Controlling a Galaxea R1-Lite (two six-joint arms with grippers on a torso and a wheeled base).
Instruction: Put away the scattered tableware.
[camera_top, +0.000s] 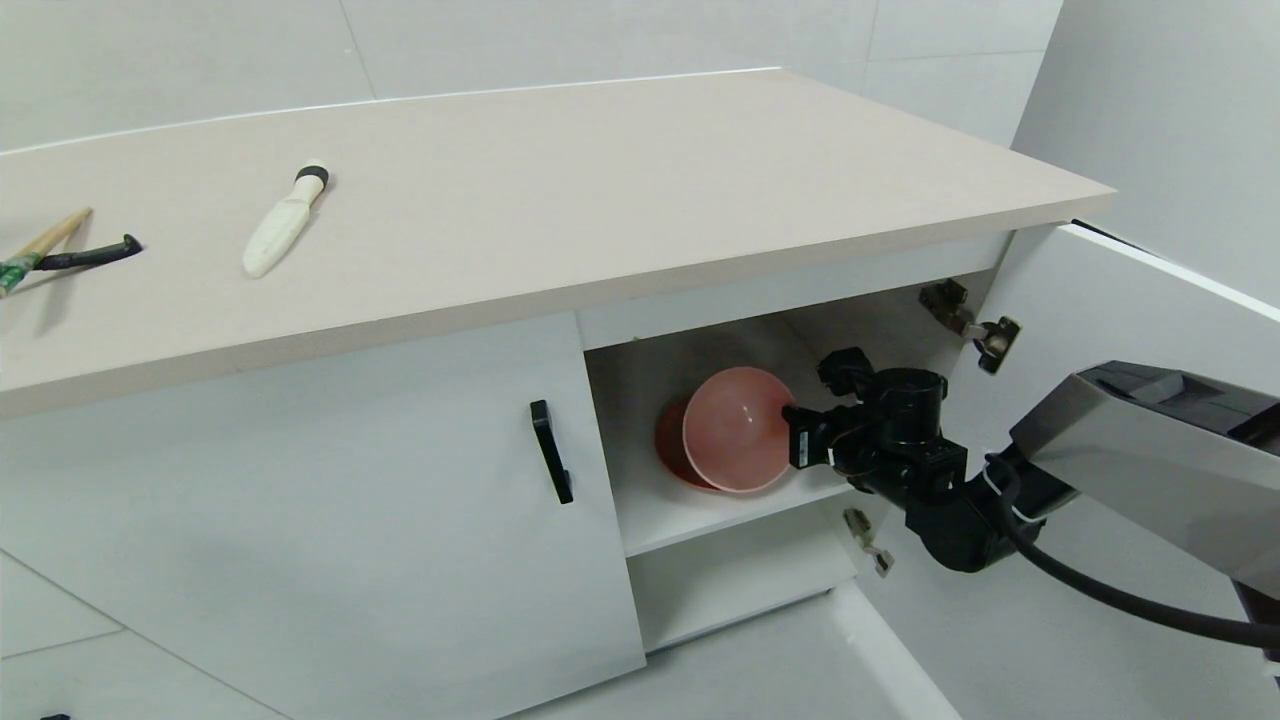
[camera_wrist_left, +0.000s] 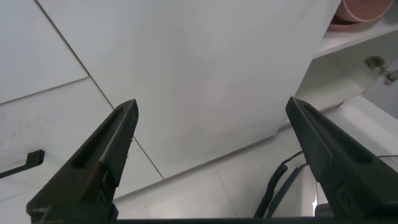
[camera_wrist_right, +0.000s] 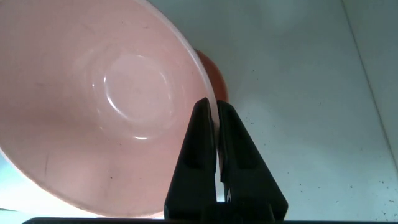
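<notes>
Now, right wrist view: my right gripper (camera_wrist_right: 214, 107) pinches the bowl (camera_wrist_right: 106, 99) rim; head view: arm extended into the cabinet (camera_top: 632, 395), bowl tilted. Left gripper (camera_wrist_left: 211, 104) wide, facing the door (camera_wrist_left: 205, 68).

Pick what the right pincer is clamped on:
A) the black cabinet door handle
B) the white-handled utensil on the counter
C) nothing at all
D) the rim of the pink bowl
D: the right pincer is shut on the rim of the pink bowl, which it holds on edge inside the open cabinet.
</notes>
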